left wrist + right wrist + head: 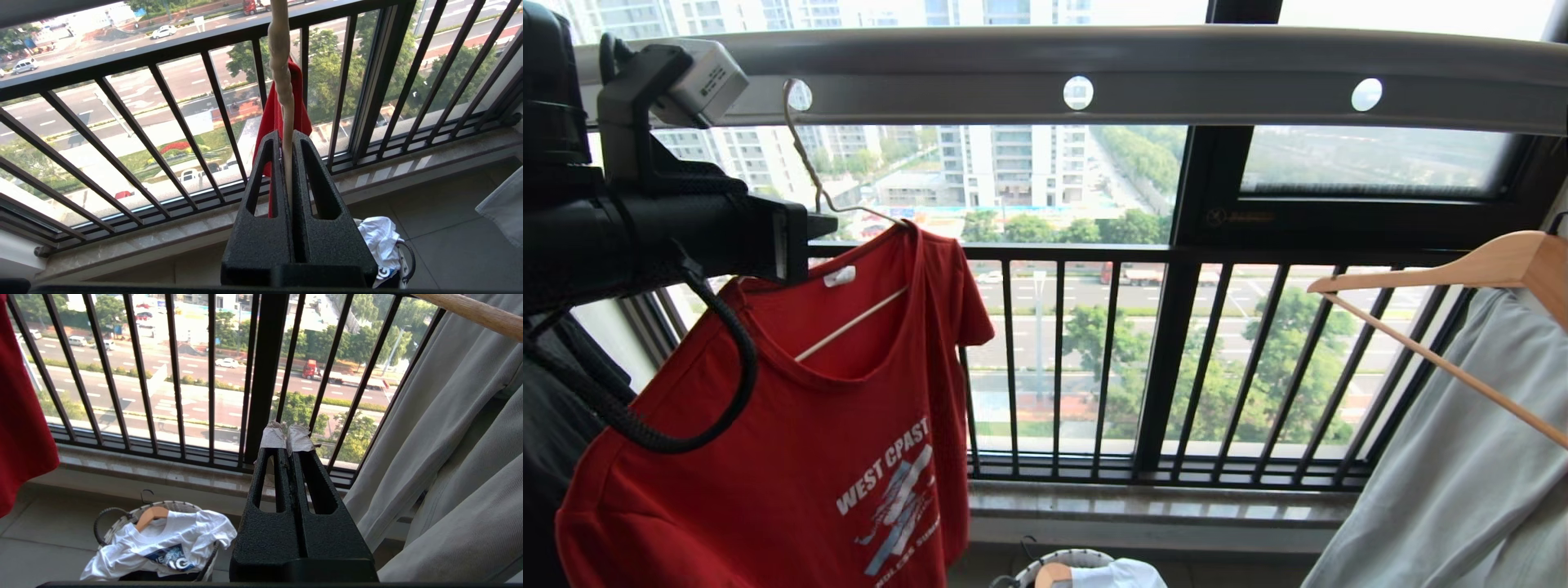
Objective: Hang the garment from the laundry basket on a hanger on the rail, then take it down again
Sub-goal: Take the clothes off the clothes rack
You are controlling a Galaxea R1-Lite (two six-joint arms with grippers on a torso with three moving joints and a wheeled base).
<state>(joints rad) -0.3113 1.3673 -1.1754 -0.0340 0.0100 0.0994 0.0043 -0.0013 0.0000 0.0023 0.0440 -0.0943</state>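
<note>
The left claw [287, 163], clamped on the thin cream wire hanger [805, 155] carrying the red "WEST COAST" T-shirt [792, 457], unhooks it from the grey perforated rail [1143, 82]; lifting it away likely follows.

Bright daylight through the window, hazy glare outside, rail [1143, 73] bowed by distortion

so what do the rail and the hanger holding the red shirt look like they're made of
The rail looks like grey metal with a dull satin sheen, pierced by round holes. The hanger looks like thin cream-coated wire: slim, bent neck, twisted where the left gripper clamps it.
</note>
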